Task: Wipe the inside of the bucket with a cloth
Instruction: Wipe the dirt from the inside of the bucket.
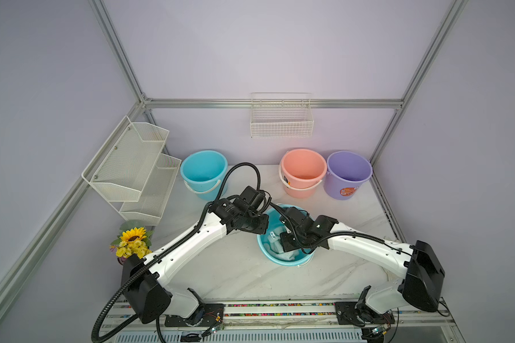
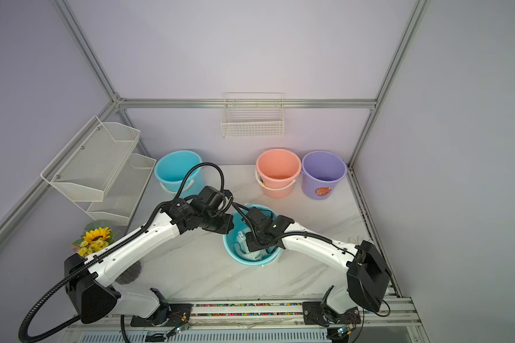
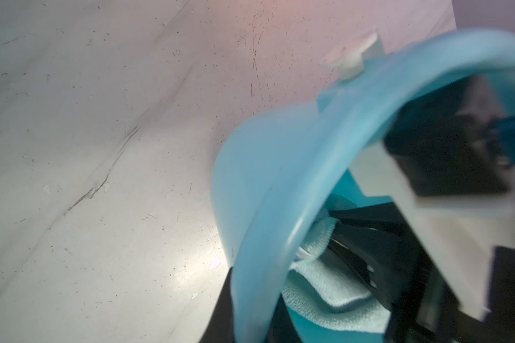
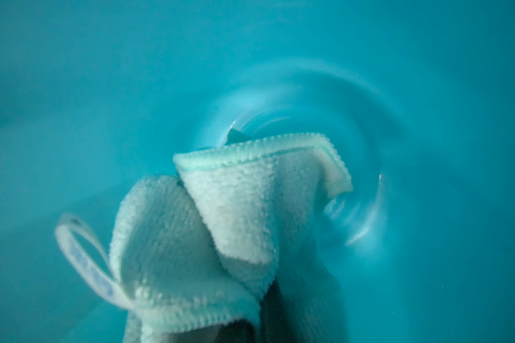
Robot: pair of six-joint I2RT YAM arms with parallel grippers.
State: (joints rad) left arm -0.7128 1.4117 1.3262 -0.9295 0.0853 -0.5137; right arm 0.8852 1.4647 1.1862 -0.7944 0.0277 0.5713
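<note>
As right gripper pinches cloth, left gripper clamping bucket

Mint-green cloth, white tag, sky-blue bucket, grey-veined white table

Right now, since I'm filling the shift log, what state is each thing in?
near bucket: cloth inside, rim clamped.
cloth: bunched, held inside the near bucket.
left gripper: jaws shut on the near bucket's rim.
right gripper: jaws shut on the cloth.
back blue bucket: upright.
pink bucket: upright.
purple bucket: upright.
wall basket: empty.
</note>
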